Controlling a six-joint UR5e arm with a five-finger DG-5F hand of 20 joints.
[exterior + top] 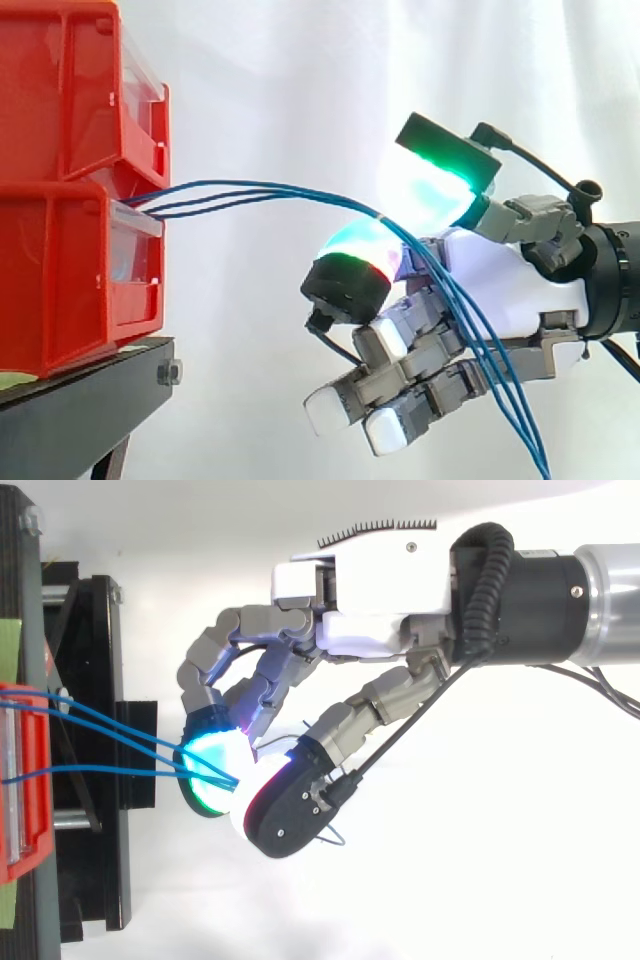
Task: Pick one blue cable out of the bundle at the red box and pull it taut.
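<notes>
Two red bins (70, 280) are sitting stacked one on the other at the far left of the side view, resting on one black stand (90, 400). One white curtain (300, 80) is hanging behind everything.

Three blue cables (270, 190) are coming out of the gap where the upper bin meets the lower one. They are running rightward close together, rising in a shallow arc rather than a straight line. In the top view the three cables (100, 769) are leaving the red bin (20, 780) spread apart and converging to a single spot at the hand.

One hand (500, 280) is reaching in from the right, well apart from the bins. Its thumb and one finger are curling toward each other, with a green-glowing pad (430, 185) above and a cyan-glowing pad (360, 245) below. The cables are passing between these two pads, which are closing on them. Whether all three strands are clamped, or fewer, I cannot tell. Two other fingers are stretching out lower down, their white tips (328, 410) touching nothing.

Past the pads, the three cables are dropping across the near side of the palm. They are trailing down loosely toward the lower right edge of the side view.
</notes>
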